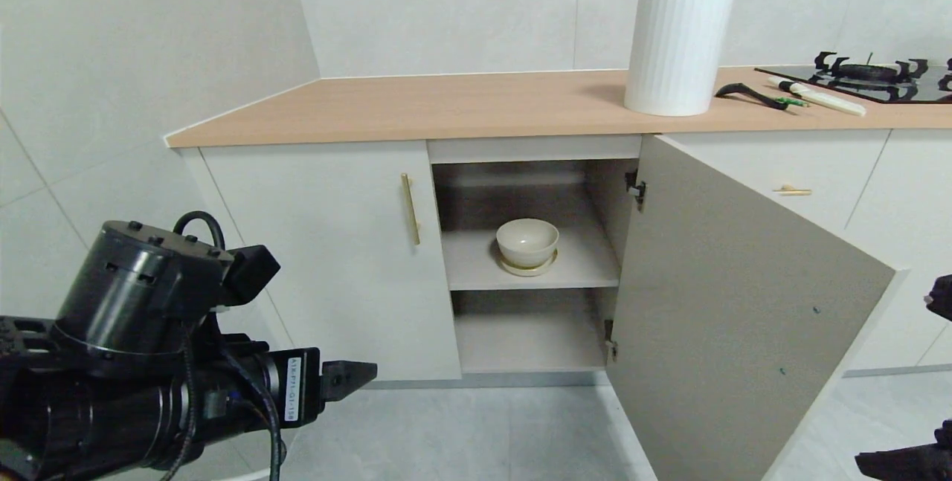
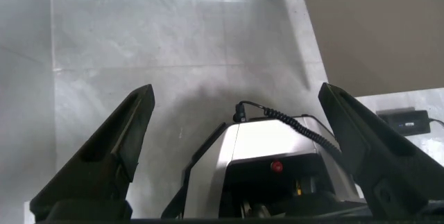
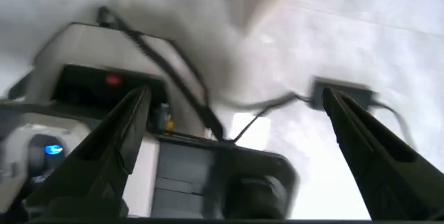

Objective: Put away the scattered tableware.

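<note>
**Bowl and saucer in the open cupboard, both grippers apart and holding nothing**

Far left and low down, the left gripper [image 2: 236,96] hangs over the pale tiled floor [image 2: 173,37], in front of the cupboards. Its two dark fingers [image 2: 111,148] are spread wide with nothing between them.

Next along, a closed door [image 1: 327,258] carries a slim brass handle [image 1: 410,210]. Beside it the cupboard [image 1: 520,150] stands open. A cream bowl [image 1: 527,241] sits upright on a saucer [image 1: 528,268] near the middle of the upper shelf [image 1: 580,265], apart from the side walls. The open door [image 1: 736,302] swings out towards me on the right of that compartment.

On the wooden worktop [image 1: 446,105], just above the door's hinge side, stands a tall ribbed white canister [image 1: 678,48]. To its right lies a dark utensil [image 1: 751,94] with a curved handle. Its end touches or nearly touches a long pale utensil [image 1: 818,98], which lies at the edge of the black hob [image 1: 870,83]. I cannot tell what kind of utensil either one is.

The right gripper [image 3: 236,96] is also low, over the floor, its fingers [image 3: 368,148] held well apart around nothing.
</note>
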